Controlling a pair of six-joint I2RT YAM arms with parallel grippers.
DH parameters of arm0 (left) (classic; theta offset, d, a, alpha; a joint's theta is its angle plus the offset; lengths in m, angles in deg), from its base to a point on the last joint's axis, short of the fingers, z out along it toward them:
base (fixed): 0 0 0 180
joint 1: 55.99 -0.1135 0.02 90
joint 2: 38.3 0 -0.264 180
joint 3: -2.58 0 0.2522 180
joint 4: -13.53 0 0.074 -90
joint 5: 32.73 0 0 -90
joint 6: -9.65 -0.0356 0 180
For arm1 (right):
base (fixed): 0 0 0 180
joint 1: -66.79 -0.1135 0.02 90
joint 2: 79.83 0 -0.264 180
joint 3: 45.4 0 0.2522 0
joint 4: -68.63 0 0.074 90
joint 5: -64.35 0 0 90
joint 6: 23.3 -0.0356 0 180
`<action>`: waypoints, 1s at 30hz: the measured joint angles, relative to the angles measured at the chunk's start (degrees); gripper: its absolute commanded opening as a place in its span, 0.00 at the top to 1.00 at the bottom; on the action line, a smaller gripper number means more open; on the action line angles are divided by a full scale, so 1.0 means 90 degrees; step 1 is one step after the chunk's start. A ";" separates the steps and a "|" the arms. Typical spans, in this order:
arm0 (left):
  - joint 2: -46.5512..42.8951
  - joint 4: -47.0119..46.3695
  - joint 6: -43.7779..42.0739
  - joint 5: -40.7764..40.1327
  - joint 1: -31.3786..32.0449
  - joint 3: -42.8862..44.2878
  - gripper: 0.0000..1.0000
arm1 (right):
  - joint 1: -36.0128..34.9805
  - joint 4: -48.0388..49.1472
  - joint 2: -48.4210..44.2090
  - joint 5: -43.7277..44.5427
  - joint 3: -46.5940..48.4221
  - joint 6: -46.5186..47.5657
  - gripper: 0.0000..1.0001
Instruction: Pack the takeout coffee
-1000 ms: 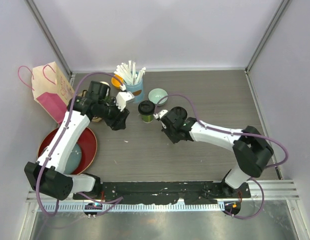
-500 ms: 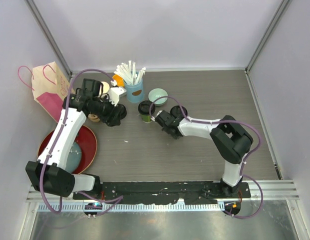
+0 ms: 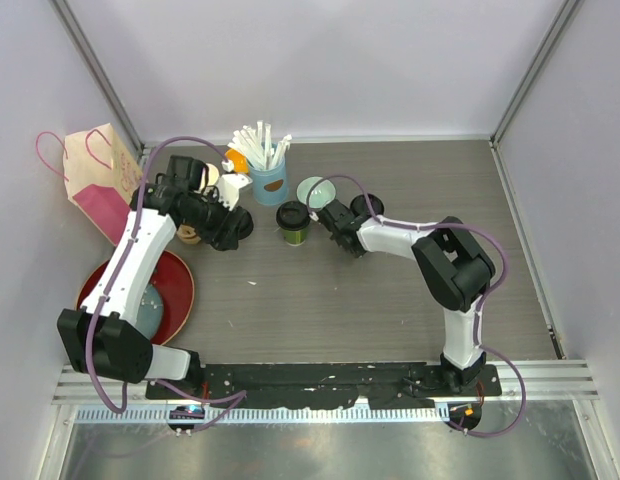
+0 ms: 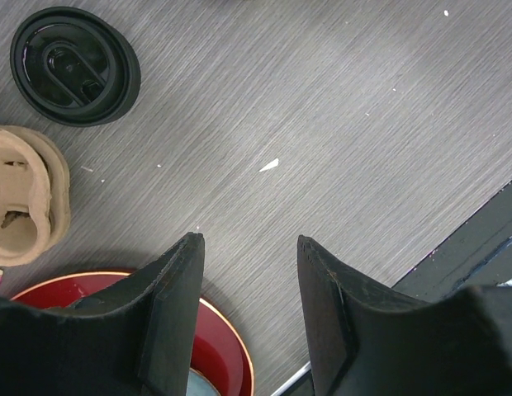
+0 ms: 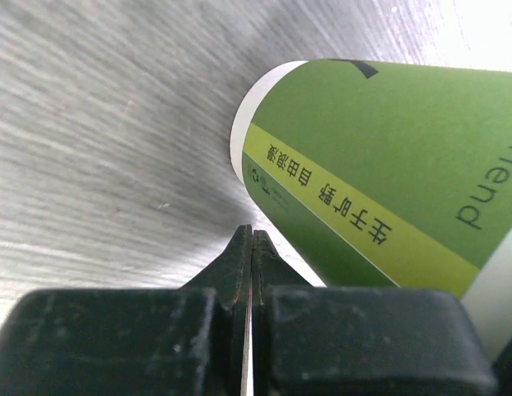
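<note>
The green paper cup (image 5: 380, 148) in the right wrist view bears the only legible print; a lime band (image 5: 347, 219) runs slantwise along its wall, carrying dark Chinese characters in two groups, seemingly 生于旷野 and 自由浪漫, though not every stroke is sure; at the band's end nearest the cup's white base rim sits a small round mark, too small to tell; farthest from that rim, dark Latin letters read "iend", their start cut off; markings on the pink bag (image 3: 95, 180) are too small to read.
</note>
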State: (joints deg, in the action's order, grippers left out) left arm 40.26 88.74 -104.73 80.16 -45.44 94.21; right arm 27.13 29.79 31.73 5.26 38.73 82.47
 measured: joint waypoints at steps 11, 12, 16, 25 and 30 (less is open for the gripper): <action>0.0015 -0.0017 -0.0007 -0.0058 -0.0019 0.0000 0.47 | 0.0306 0.0148 0.0362 0.0073 0.0410 0.0430 0.99; 0.0015 -0.0017 -0.0007 -0.0066 -0.0019 0.0000 0.48 | 0.0306 0.0143 0.0389 0.0080 0.0430 0.0447 0.99; 0.0015 -0.0002 -0.0012 -0.0073 -0.0019 0.0007 0.47 | 0.0282 0.0124 0.0403 0.0078 0.0457 0.0476 0.88; -0.0066 0.0384 0.0036 -0.0573 -0.0121 0.1103 0.39 | -0.0457 -0.0121 -0.0500 -0.0464 0.0369 0.0257 0.48; -0.0126 0.0185 0.0165 -0.1620 -0.0967 0.1622 0.32 | -0.0525 -0.0136 -0.1095 -0.0789 0.0223 0.0100 0.45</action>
State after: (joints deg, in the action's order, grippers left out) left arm 39.13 90.40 -103.25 65.58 -54.14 108.81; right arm 22.41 28.56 21.88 -1.84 40.74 83.36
